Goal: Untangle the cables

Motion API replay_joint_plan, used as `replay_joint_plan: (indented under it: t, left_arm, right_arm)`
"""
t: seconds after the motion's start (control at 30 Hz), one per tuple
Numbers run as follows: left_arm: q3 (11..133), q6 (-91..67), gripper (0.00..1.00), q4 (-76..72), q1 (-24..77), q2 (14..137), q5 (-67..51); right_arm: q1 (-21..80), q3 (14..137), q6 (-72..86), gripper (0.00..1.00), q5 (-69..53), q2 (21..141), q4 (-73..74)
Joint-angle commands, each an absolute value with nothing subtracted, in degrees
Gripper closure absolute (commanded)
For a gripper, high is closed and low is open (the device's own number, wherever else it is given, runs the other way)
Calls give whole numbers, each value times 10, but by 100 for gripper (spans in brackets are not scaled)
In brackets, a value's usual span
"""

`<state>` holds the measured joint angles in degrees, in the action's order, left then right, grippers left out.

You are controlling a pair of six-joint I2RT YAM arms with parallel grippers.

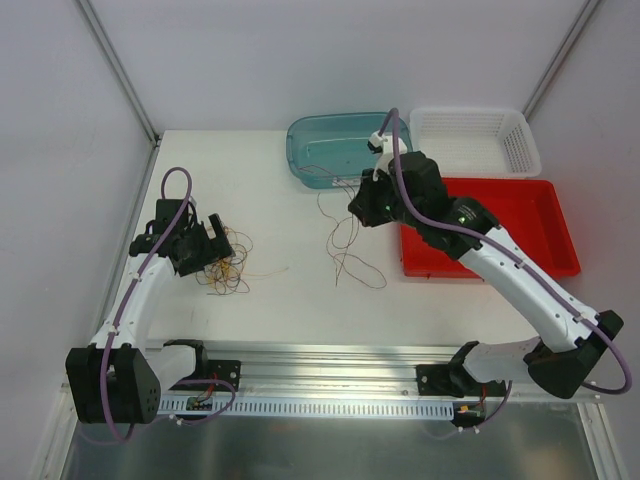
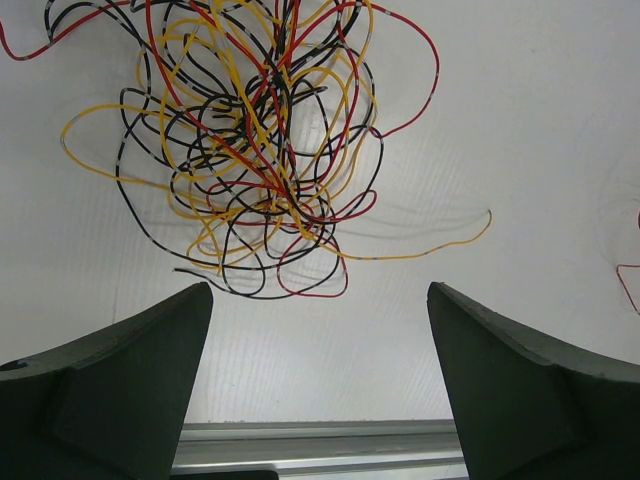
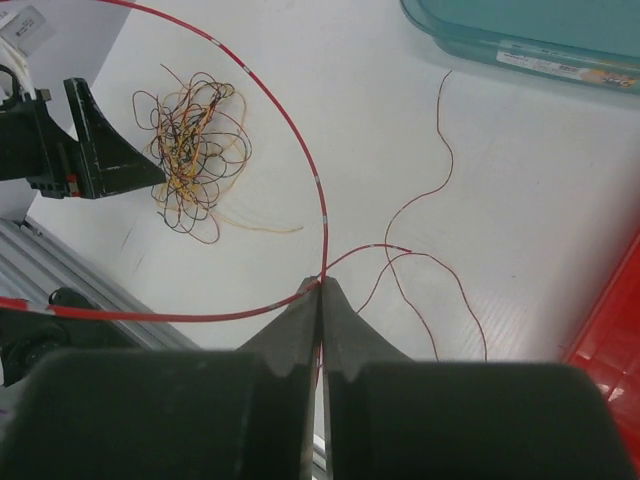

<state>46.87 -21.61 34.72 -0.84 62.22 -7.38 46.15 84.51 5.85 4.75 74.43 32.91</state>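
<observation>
The cables lie as a tangle (image 1: pixel 226 264) of hair-fine red, yellow and black wires on the white table at the left, which fills the top of the left wrist view (image 2: pixel 250 150). My left gripper (image 1: pixel 205 250) stands just beside the tangle, open and empty (image 2: pixel 318 300), with the wires beyond its fingertips. My right gripper (image 1: pixel 360 208) is shut (image 3: pixel 322 287) on a single red wire (image 3: pixel 325 200), held above the table. The wire loops away on both sides and trails on the table (image 1: pixel 348 250). The tangle also shows in the right wrist view (image 3: pixel 195 145).
A teal bin (image 1: pixel 335 150), a white basket (image 1: pixel 475 140) and a red tray (image 1: pixel 540 230) stand at the back right, close to the right arm. A metal rail (image 1: pixel 330 360) runs along the near table edge. A yellow strand (image 2: pixel 450 245) trails out from the tangle.
</observation>
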Motion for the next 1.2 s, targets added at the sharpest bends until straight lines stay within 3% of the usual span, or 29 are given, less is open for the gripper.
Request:
replay_joint_plan:
  t: [0.0, 0.3, 0.63, 1.0, 1.17]
  left_arm:
    - [467, -207, 10, 338, -12, 614, -91]
    - [466, -207, 10, 337, -12, 621, -98]
    - [467, -205, 10, 337, -12, 628, -98]
    - [466, -205, 10, 337, -12, 634, -98]
    - [467, -205, 10, 337, -12, 635, -101]
  right_arm:
    - [438, 813, 20, 99, 4, 755, 338]
    - [404, 688, 17, 99, -48, 856, 219]
    - [401, 679, 11, 99, -64, 996, 150]
    - [401, 660, -13, 56, -64, 1051, 108]
    - [401, 661, -21, 48, -65, 1057, 111]
